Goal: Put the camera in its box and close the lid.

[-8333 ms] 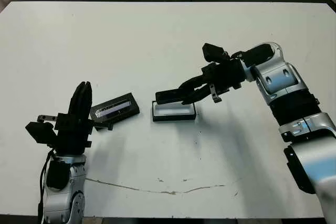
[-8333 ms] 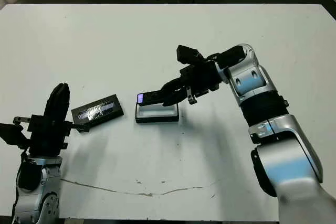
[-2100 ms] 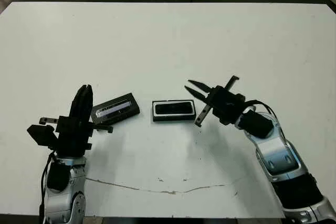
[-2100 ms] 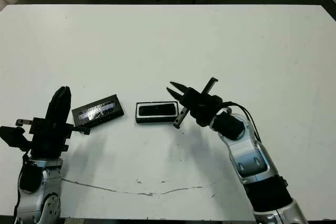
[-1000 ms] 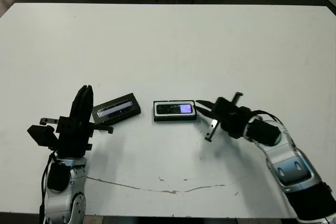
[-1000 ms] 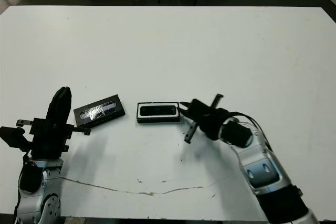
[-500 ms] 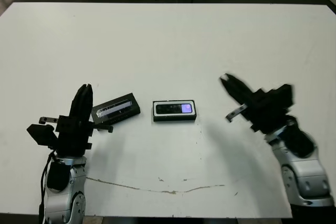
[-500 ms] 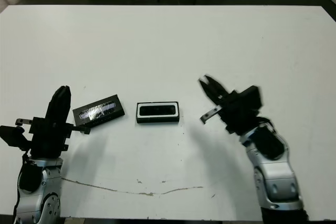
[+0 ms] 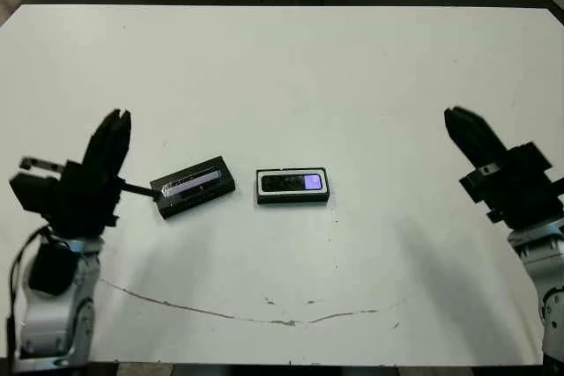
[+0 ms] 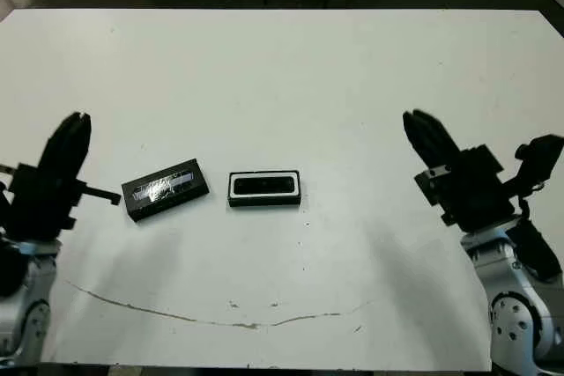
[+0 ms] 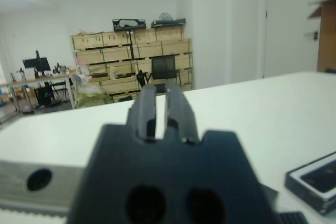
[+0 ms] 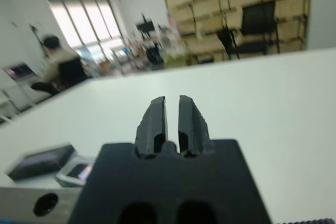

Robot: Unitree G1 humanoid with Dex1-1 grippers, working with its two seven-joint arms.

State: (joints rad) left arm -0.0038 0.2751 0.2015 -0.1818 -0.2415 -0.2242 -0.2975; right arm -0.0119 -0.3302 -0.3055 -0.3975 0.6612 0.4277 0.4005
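The camera (image 9: 293, 183) lies flat inside the box (image 9: 293, 187), its bluish-purple patch facing up, white lining showing all around it. The lid (image 9: 193, 187) lies flat on the white table (image 9: 282, 77) just beside the box, apart from it and turned at a slight angle, silvery strip up.

The left gripper (image 9: 110, 140) is raised above the table well off the lid's far end from the box, its two fingers (image 11: 145, 109) drawn nearly together with only a thin slit between them, gripping nothing. The right gripper (image 9: 469, 136) is raised well away from the box on the opposite side, fingers (image 12: 154, 117) likewise almost closed and empty.

The left eye and right wrist views catch the purple glint; in the right eye view the camera reads plain black. The right wrist view shows lid and box off beside its fingers, plus a seated person (image 12: 55, 59) blurred beyond the table. The left wrist view shows stacked crates (image 11: 131, 51) past the fingertips. Nothing lies between the left gripper and the lid.
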